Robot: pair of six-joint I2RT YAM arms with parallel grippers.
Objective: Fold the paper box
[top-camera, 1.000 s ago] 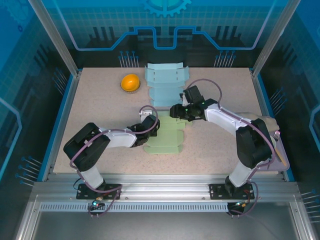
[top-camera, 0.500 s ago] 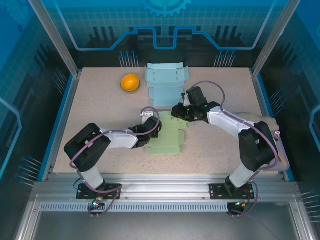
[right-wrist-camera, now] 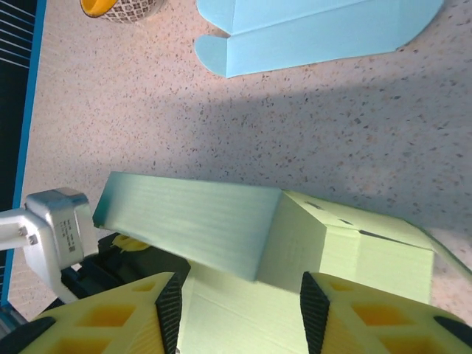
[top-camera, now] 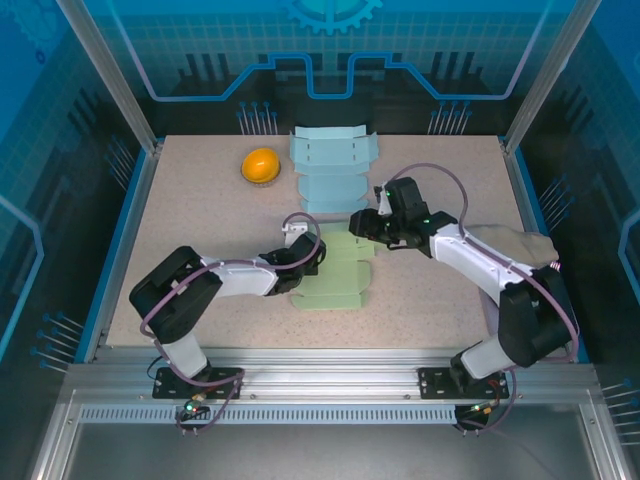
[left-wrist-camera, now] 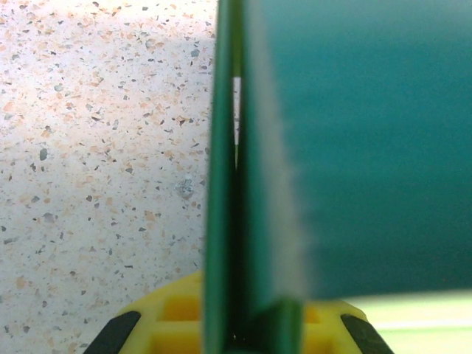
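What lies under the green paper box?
The green paper box lies on the speckled table; the left gripper holds its left flap. Anything beneath the sheet is covered.

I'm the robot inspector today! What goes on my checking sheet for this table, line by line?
Surface: speckled table, no spills seen.
Job's things: green paper box mid-table, partly folded with one flap raised; blue paper box lying flat at the far edge.
Clutter: patterned bowl holding something orange, far left; beige bundle at the right edge.
Grippers: left gripper, jaws closed on the green box's flap; right gripper, jaws open over its far end.
Cables: purple cables loop along both arms, no snag seen.
Surroundings: blue panel walls, metal frame.
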